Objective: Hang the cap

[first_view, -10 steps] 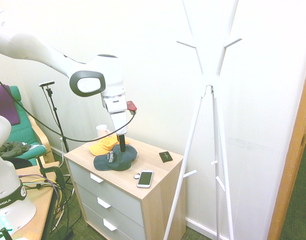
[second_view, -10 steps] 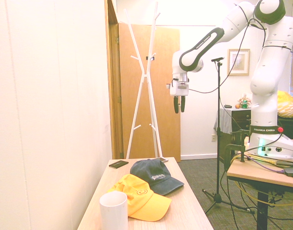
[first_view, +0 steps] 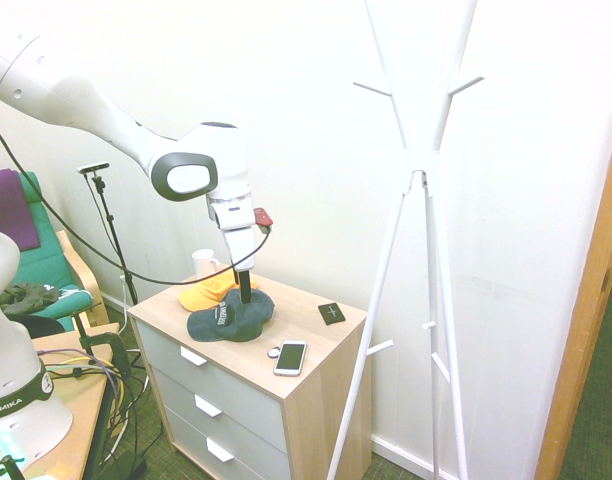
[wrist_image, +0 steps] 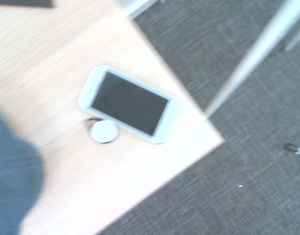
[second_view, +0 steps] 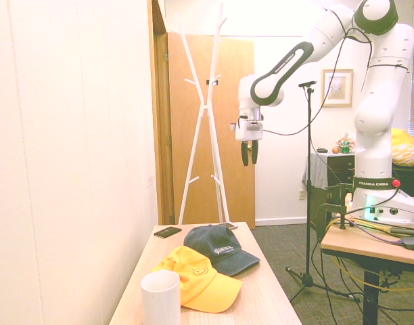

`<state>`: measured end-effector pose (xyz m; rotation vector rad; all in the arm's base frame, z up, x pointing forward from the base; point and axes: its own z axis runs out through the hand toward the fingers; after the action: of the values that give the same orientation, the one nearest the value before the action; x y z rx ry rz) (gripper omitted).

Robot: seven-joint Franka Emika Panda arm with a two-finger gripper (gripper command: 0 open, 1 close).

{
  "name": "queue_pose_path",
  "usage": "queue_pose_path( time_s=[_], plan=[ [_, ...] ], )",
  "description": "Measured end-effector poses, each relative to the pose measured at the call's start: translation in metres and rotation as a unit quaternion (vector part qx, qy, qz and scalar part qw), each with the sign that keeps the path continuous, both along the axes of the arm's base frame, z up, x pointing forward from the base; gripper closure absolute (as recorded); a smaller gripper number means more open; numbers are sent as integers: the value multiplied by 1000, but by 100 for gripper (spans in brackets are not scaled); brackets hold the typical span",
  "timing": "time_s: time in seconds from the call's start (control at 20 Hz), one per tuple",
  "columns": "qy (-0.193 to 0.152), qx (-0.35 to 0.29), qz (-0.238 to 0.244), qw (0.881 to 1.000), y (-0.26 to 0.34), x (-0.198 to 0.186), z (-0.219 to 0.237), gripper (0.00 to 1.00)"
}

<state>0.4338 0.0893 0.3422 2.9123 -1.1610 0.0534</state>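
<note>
The dark teal-navy cap lies flat on the wooden dresser top, brim toward the front; it also shows in the second exterior view, and a blurred edge of the cap shows in the wrist view. My gripper hangs in the air above the dresser, fingers pointing down, open and holding nothing. In the first exterior view the gripper lines up just above the cap's crown. The white coat stand rises to the right of the dresser, its pegs bare.
A yellow-orange cap and a white mug sit beside the dark cap. A white phone and a small round white tag lie near the dresser corner. A small black square object rests by the wall.
The arm has lowered and shifted a little toward the coat stand side; the gripper stays open and empty. The caps have not moved.
</note>
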Motion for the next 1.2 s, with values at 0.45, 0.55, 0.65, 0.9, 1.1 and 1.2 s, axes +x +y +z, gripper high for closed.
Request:
queue_pose_path(
  time_s=[0.45, 0.55, 0.65, 0.9, 1.1, 1.2],
  plan=[
    [14, -24, 82, 996, 131, 2, -62, 0],
    [12, -25, 92, 995, 150, 9, -72, 0],
    [11, -19, 104, 994, 169, 16, -83, 0],
    [16, -9, 127, 992, 208, 28, -107, 0],
    [29, -10, 136, 990, 225, 28, -129, 0],
    [30, -10, 140, 990, 232, 25, -141, 0]
  ],
)
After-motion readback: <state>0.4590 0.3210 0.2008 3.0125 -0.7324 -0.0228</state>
